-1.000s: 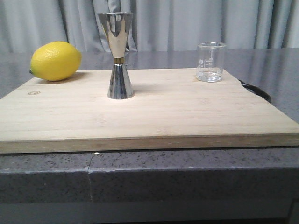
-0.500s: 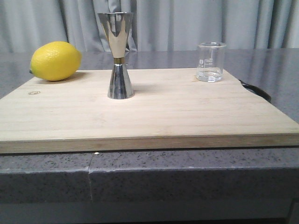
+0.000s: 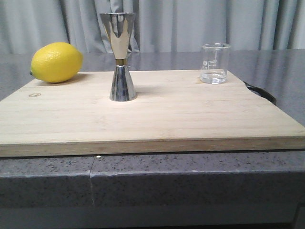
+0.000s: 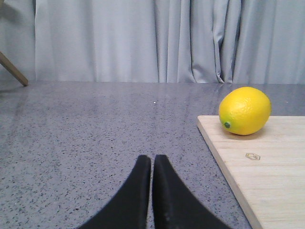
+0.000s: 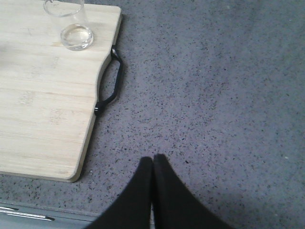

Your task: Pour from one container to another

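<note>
The clear glass beaker [image 3: 215, 63] stands upright at the back right of the wooden board [image 3: 152, 119], with a little clear liquid in its bottom; the right wrist view shows the beaker [image 5: 71, 26] from above. The steel jigger [image 3: 121, 57] stands upright near the board's middle. Neither gripper appears in the front view. My left gripper [image 4: 152, 161] is shut and empty over the grey counter, left of the board. Over the counter to the right of the board, my right gripper [image 5: 152, 160] is also shut and empty.
A yellow lemon [image 3: 56, 62] lies at the board's back left corner, also seen as the lemon [image 4: 244, 110] from the left wrist. The board has a black handle [image 5: 110, 85] on its right side. Grey curtains hang behind the speckled counter [image 3: 190, 176].
</note>
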Available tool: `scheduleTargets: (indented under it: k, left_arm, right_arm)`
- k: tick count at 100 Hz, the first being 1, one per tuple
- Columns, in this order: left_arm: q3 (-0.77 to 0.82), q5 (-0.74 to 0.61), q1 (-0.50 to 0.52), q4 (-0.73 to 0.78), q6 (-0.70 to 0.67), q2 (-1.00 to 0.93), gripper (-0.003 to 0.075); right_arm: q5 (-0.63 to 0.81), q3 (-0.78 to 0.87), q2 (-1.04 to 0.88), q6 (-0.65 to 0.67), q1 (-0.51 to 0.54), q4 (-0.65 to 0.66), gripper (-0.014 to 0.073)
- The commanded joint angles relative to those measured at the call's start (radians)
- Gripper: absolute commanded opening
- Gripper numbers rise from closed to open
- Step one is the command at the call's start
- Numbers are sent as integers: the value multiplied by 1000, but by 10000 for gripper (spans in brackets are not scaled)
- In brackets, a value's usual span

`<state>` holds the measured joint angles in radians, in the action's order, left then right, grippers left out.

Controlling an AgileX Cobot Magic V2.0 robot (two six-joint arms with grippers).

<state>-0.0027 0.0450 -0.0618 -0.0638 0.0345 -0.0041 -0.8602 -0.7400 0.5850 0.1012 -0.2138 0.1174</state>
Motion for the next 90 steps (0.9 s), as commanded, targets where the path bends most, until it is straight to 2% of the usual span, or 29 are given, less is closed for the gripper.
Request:
scheduleTargets:
  k: [1, 53, 60, 65, 78, 90]
  left_arm:
    - [13, -83, 3, -11, -7, -27, -19]
    - [13, -83, 3, -11, -7, -27, -19]
    - [13, -83, 3, -11, -7, -27, -19]
    - [13, -83, 3, -11, -7, -27, -19]
    - [13, -83, 3, -11, -7, -27, -19]
    - [13, -83, 3, -11, -7, -27, -19]
  right_arm:
    - [69, -23, 3, 1, 5, 14, -70]
    - [95, -4, -37, 1, 15, 36, -70]
    - [172, 47, -99, 1, 41, 16, -70]
    - [278, 107, -152, 1, 65, -1, -70]
    - [556, 338, -314, 1, 147, -69, -70]
    - [710, 512, -442, 1, 206, -94, -70]
